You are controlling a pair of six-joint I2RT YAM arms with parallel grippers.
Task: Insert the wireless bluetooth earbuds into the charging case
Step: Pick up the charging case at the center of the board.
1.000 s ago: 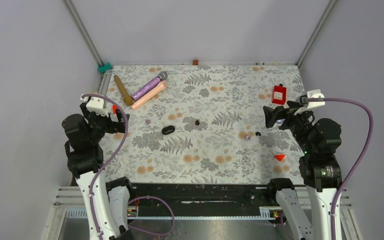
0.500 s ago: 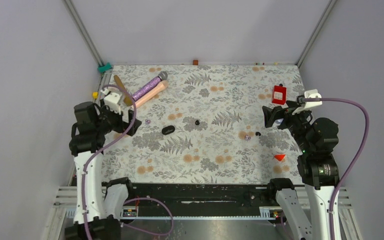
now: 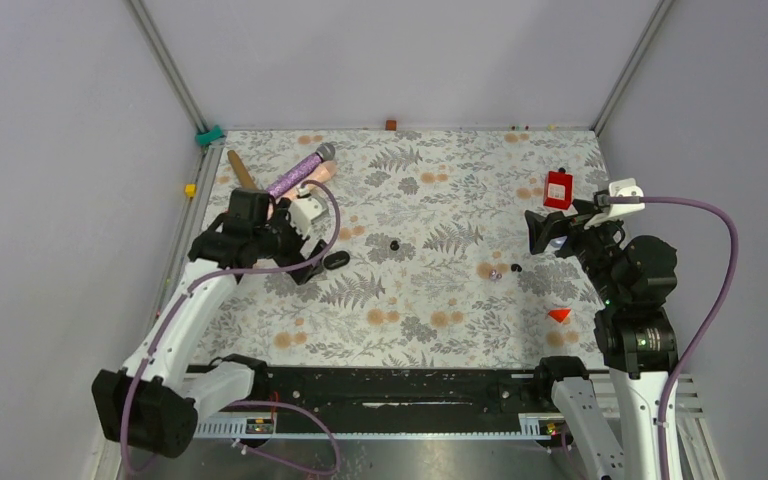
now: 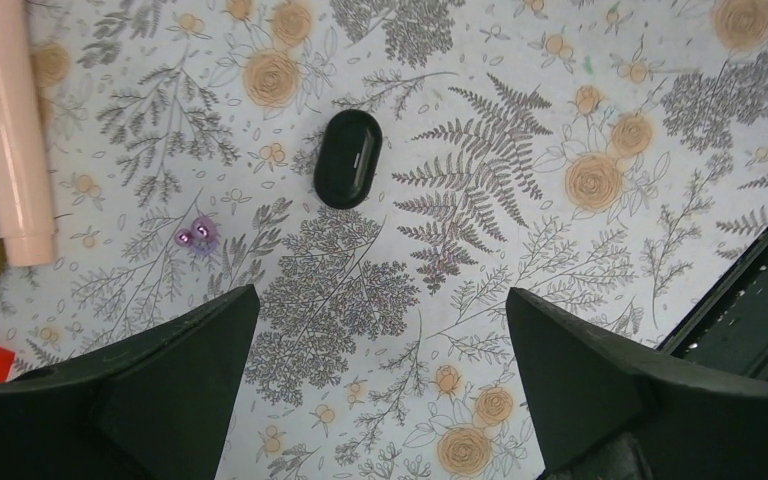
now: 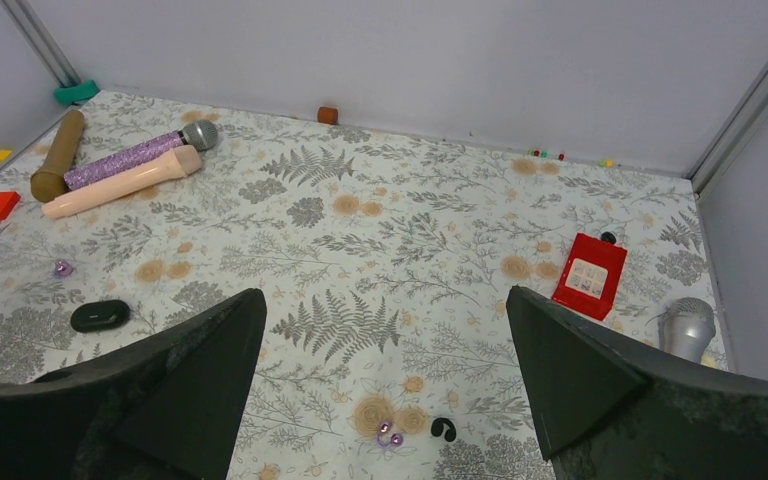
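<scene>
Left tool point(image 4: 380, 292) swung out over shut black charging case point(image 4: 348, 158), spread wide, purple hair tie nearby, right tool point(image 5: 385, 292) likewise spread.

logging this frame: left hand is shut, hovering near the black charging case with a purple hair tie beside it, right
No, the left hand is open, as the left wrist view shows. It does hover near the black charging case, purple hair tie beside it.

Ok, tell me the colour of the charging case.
Plain black, with no pattern. The charging case shows best in the left wrist view.
</scene>
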